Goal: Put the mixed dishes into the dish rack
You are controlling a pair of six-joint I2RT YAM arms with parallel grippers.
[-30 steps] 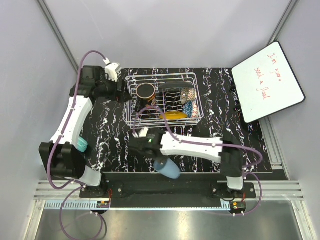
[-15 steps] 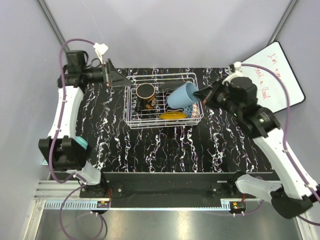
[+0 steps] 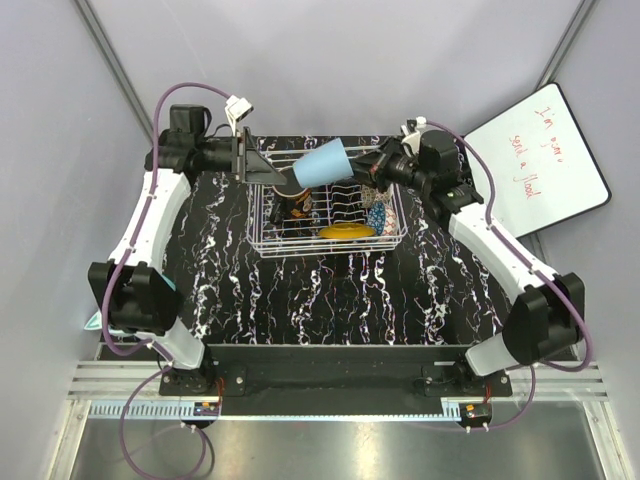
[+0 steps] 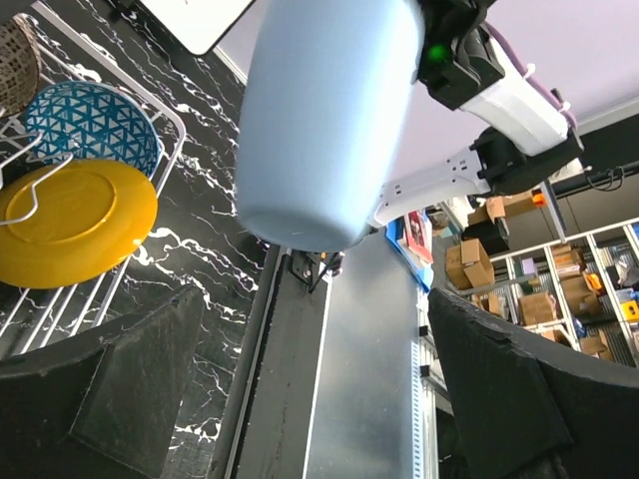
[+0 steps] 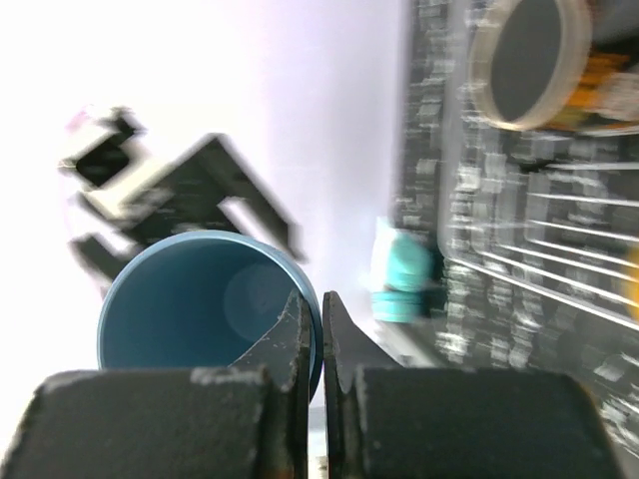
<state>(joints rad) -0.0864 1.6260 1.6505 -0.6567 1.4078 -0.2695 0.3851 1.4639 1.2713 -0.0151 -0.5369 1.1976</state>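
My right gripper [image 3: 366, 170] is clamped on the rim of the light-blue cup [image 3: 322, 163] and holds it on its side in the air above the dish rack [image 3: 262, 225], which sits at the desk's far edge. My left gripper [image 3: 268, 168] gapes wide just beside the cup's base.

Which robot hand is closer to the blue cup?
Right. The right gripper pinches the rim of the blue cup, holding it in the air. The left gripper is open just beyond the cup's bottom, not touching it.
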